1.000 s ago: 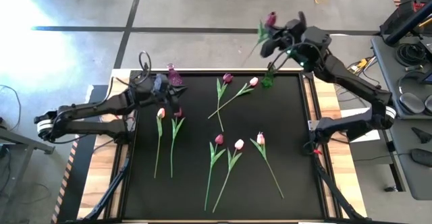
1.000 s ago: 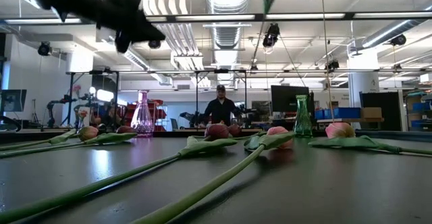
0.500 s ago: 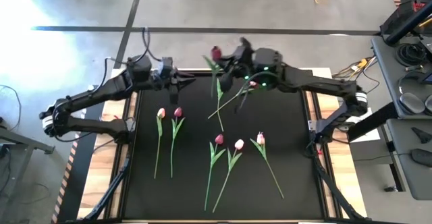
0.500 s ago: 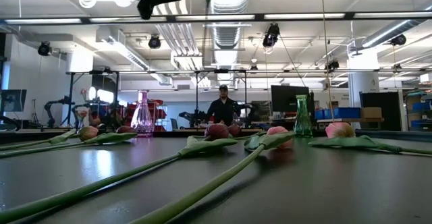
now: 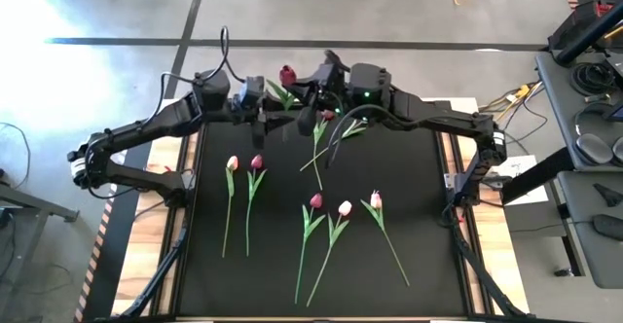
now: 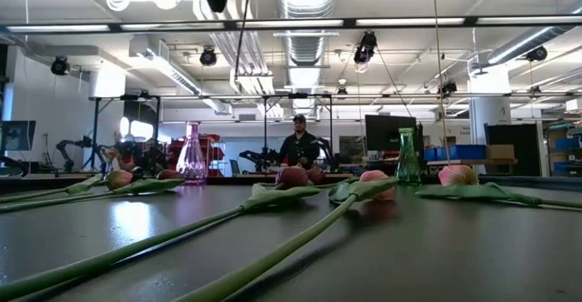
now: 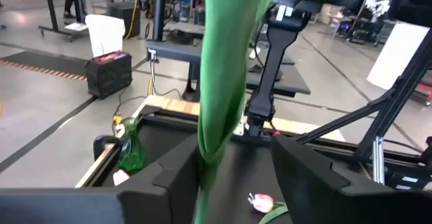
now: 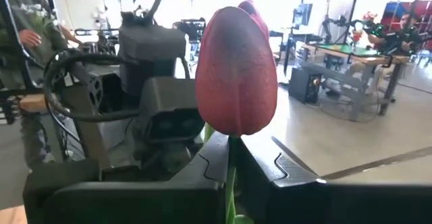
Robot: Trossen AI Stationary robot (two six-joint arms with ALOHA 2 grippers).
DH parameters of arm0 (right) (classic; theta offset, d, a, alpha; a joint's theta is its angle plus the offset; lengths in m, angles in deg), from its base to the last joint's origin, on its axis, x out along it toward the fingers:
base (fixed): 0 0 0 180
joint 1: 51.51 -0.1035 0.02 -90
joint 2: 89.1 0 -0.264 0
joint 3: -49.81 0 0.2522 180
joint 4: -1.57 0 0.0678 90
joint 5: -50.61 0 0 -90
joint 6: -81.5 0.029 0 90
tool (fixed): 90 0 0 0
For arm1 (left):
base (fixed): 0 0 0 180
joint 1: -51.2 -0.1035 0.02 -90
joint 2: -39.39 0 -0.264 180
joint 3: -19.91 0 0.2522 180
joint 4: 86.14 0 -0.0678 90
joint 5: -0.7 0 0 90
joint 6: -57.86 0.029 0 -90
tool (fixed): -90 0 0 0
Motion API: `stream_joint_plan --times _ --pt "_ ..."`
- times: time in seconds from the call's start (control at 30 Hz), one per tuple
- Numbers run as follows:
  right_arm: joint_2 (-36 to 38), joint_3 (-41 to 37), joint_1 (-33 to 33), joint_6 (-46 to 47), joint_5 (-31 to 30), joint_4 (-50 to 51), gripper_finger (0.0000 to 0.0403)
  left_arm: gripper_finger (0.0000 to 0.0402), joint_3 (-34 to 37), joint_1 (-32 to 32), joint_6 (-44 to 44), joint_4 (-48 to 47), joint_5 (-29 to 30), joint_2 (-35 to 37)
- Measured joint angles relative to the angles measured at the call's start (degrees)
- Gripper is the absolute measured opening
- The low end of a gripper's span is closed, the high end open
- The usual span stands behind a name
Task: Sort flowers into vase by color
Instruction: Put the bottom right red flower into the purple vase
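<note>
High view is showing you both arms reaching in over the far edge of the counter (image 5: 419, 226) and meeting above its middle. Your right tool (image 5: 310, 99) is gripping a dark magenta tulip (image 5: 287, 73) by the stem just under the head, with its fingers pressed together on it. In the right wrist view that tool (image 8: 229, 178) is holding the magenta head (image 8: 236, 75) upright straight above the fingers.

Your left tool (image 5: 265, 119) is hovering just beside it, pointing toward the right arm. In the left wrist view its fingers (image 7: 179, 177) are standing apart, and the tulip's green stem and leaf (image 7: 226, 69) are hanging down through the gap, close against one finger. Whether that finger is touching the stem, you cannot tell.

The other flowers are lying flat on the black mat. A pale one (image 5: 232, 162) and a magenta one (image 5: 257, 161) are lying side by side toward the left edge. A magenta one (image 5: 315, 200), a pale one (image 5: 345, 207) and another pale one (image 5: 375, 199) are lying near the middle, stems running toward the near edge. Another magenta head (image 5: 328, 115) is peeking out beneath the right arm.

Low view is giving you a pink glass vase (image 6: 191, 154) and a green glass vase (image 6: 407, 159) standing along the far edge, well apart, with a person (image 6: 297, 144) in the room behind.
</note>
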Motion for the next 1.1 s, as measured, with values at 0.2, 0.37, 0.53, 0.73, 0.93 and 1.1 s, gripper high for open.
stream_joint_plan --times 0.2,0.37,0.53,0.73,0.93,1.1 --pt "-1.33 1.68 0.02 -0.41 0.18 1.75 0.0013 0.0095 -0.04 -0.08 -1.29 1.31 -0.19 1.33" --pt "-1.43 1.36 0.0 0.34 1.13 1.64 0.0013 0.0039 -0.04 -0.04 -1.6 1.11 -0.33 1.34" --pt "-1.43 1.34 0.0 0.49 1.13 1.7 0.0014 0.0008 -0.04 -0.09 -0.16 0.95 0.51 1.39" --pt "-0.77 1.25 0.04 -1.5 0.75 3.88 0.0072 0.0003 0.88 -1.47 1.13 -0.45 5.53 3.26" --pt "0.69 1.95 0.02 -2.35 0.24 4.79 0.0165 0.0001 4.86 -4.82 2.31 -0.54 8.88 7.61" --pt "2.39 1.95 0.02 -3.83 -3.58 5.91 0.0195 0.0001 9.24 -10.14 6.8 -0.52 16.52 11.61"
